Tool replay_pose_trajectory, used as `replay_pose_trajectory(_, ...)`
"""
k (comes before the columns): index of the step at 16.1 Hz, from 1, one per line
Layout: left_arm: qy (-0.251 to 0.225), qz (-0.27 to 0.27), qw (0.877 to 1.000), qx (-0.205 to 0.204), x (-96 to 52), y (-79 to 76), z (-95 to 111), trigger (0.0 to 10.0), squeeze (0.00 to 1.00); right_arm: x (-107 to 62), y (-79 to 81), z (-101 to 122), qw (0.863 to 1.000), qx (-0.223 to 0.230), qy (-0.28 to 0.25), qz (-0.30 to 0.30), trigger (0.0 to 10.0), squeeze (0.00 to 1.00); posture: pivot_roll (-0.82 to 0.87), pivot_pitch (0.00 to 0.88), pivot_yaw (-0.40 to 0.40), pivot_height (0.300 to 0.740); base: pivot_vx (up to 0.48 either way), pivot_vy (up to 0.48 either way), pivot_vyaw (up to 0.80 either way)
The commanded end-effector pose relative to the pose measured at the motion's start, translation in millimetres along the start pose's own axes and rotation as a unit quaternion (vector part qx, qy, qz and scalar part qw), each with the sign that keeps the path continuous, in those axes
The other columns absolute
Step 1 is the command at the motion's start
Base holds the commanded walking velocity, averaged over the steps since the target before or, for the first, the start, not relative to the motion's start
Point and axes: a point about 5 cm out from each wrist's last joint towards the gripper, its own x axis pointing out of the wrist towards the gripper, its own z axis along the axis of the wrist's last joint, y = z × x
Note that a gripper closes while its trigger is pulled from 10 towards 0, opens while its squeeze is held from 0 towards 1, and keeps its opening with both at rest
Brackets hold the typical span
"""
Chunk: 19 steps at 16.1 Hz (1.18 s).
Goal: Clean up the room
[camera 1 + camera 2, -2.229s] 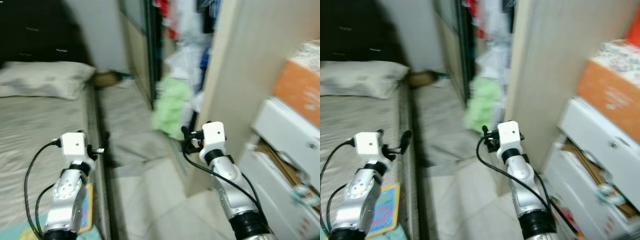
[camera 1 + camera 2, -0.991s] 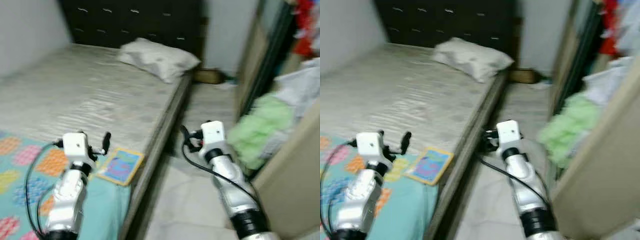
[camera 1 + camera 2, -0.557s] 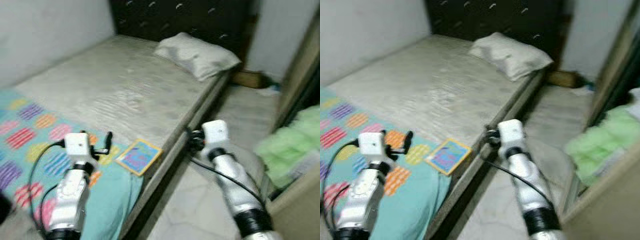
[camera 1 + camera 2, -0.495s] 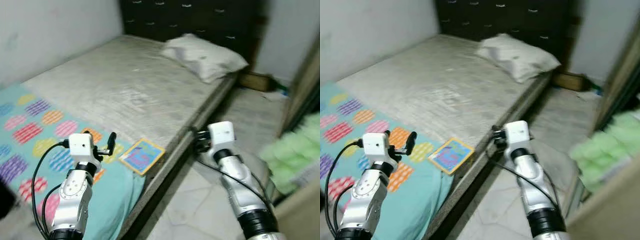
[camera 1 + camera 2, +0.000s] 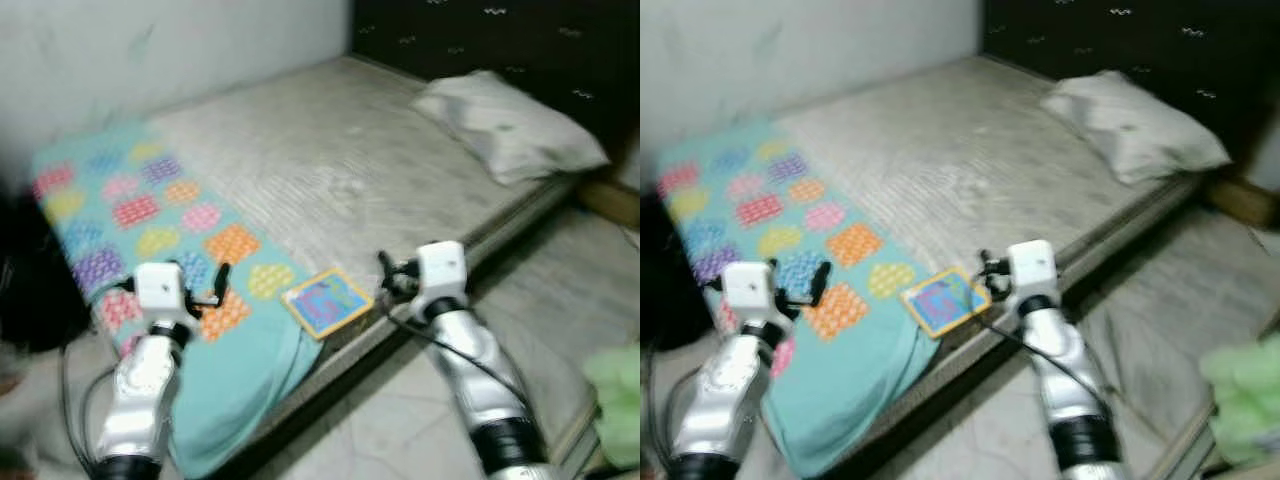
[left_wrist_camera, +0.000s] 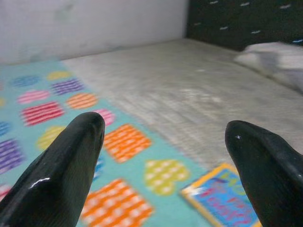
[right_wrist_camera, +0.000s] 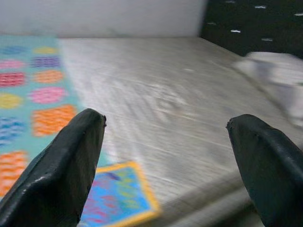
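A book (image 5: 328,300) with a yellow border and a blue cover lies flat near the bed's near edge, partly on a teal blanket (image 5: 150,220) with coloured patches. My left gripper (image 5: 215,288) hovers open over the blanket, left of the book. In the left wrist view, the left gripper (image 6: 163,156) has its fingers wide apart with the book (image 6: 222,194) beyond them. My right gripper (image 5: 388,275) is held open just right of the book, at the bed's edge. In the right wrist view, the right gripper (image 7: 161,161) has the book (image 7: 118,194) low between its fingers. Neither gripper holds anything.
The grey mattress (image 5: 350,170) carries a pale pillow (image 5: 510,125) against a dark headboard (image 5: 500,30). A wall runs behind the bed. A dark shape (image 5: 30,290) sits at the far left. Pale floor (image 5: 400,430) lies beside the bed, with a green cloth pile (image 5: 615,400) at the right.
The camera has swung left: the wardrobe and drawers have left the picture, and the bed, blanket and book have come to the middle. Both arms keep the same raised pose.
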Motion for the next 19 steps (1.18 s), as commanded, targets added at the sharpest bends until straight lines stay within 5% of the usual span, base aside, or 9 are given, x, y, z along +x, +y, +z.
replay_pose_trajectory(1,-0.004,-0.002,1.000,0.005,3.0,-1.7,3.7,10.0,0.00,-0.2,-3.3,0.6,1.000,-0.005,-0.001,-0.001,10.0,0.00,-0.09,0.024,0.016,0.740,0.000,0.000,0.77)
replay_pose_trajectory(19,-0.002,-0.008,1.000,0.007,4.9,-4.3,2.8,10.0,0.00,0.5,-3.3,1.4,1.000,0.004,-0.007,-0.001,10.0,0.00,-0.10,0.015,0.015,0.740,0.000,0.000,0.72)
